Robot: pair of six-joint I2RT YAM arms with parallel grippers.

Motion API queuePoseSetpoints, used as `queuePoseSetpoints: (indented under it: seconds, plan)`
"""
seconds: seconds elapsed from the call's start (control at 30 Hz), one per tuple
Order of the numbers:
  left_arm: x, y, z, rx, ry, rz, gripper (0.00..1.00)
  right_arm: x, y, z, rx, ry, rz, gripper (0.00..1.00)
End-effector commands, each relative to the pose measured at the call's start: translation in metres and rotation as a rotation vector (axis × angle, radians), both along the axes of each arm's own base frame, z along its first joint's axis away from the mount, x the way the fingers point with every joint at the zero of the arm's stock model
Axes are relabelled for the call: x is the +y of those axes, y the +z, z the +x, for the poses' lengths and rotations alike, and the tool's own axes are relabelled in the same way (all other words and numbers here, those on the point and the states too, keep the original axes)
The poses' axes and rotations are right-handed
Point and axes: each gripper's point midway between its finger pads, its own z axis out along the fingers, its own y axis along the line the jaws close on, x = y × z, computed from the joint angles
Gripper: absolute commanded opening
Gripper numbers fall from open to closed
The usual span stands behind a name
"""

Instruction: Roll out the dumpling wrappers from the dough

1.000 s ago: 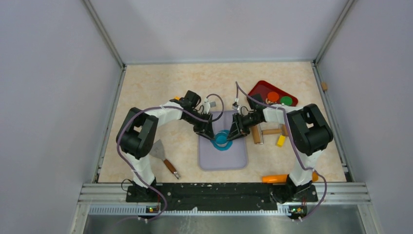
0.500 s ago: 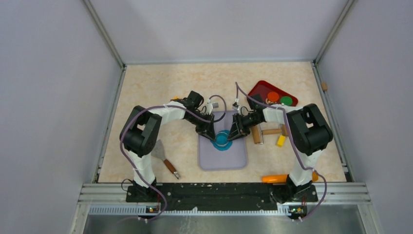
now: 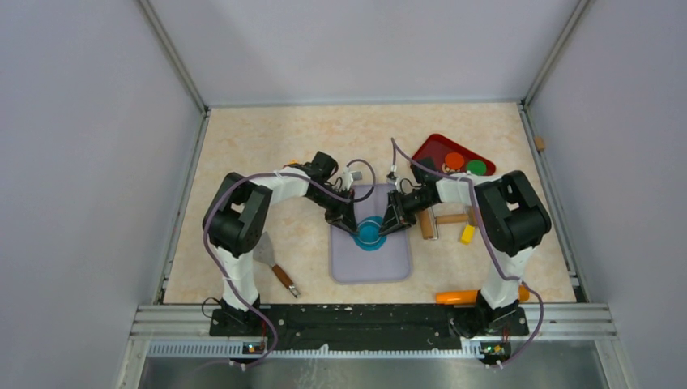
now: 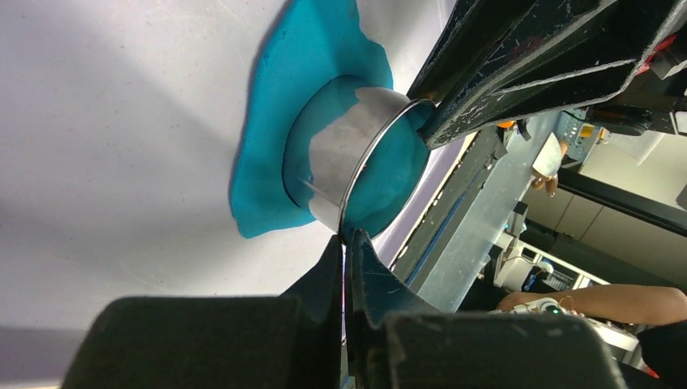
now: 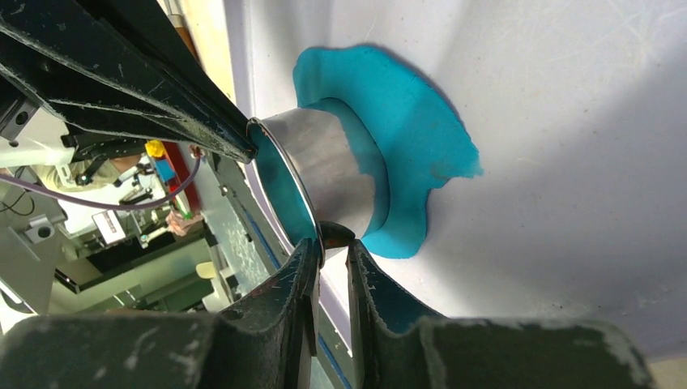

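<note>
**A:** Left gripper jaws are pressing together on the thin wall of the ring cutter, nipping its rim at the edge nearest them.

**B:** Right gripper is doing the same from the opposite side. Its fingers are straddling the rim and pinching it, with only the metal between them.

**A:** Just beyond both sets of tips, the cutter is standing on the dough. That's a flattened teal patch spreading out past the ring all round, and more teal is showing inside the ring.

**B:** Beneath the patch, the lavender mat is lying flat. Further out, behind the right gripper, the wooden roller is sitting just off the mat's edge with nothing touching it.

**A:** I'm reading the step as stamping a round out of the patch.

**B:** Agreed. To do it well, both arms should be bearing straight down together and keeping the ring level. That way the edge is cutting through to the mat all the way round.

**A:** A slight twist should be helping the cut. Putty this soft is likely sticking to the metal.

**B:** Pinches on a rim that thin are risking a slip, so I'm favouring gentle, even pressure. Lifting should be vertical, or the patch may be dragging up with the ring.
</note>
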Motion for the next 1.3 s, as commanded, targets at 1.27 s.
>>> queuePoseSetpoints:
  seconds: [1.27]
  plan:
    - [0.059,-0.113,0.016,0.075,0.125,0.441,0.0,-0.026,-0.072,-0.006,0.131,-0.144,-0.366,0.0]
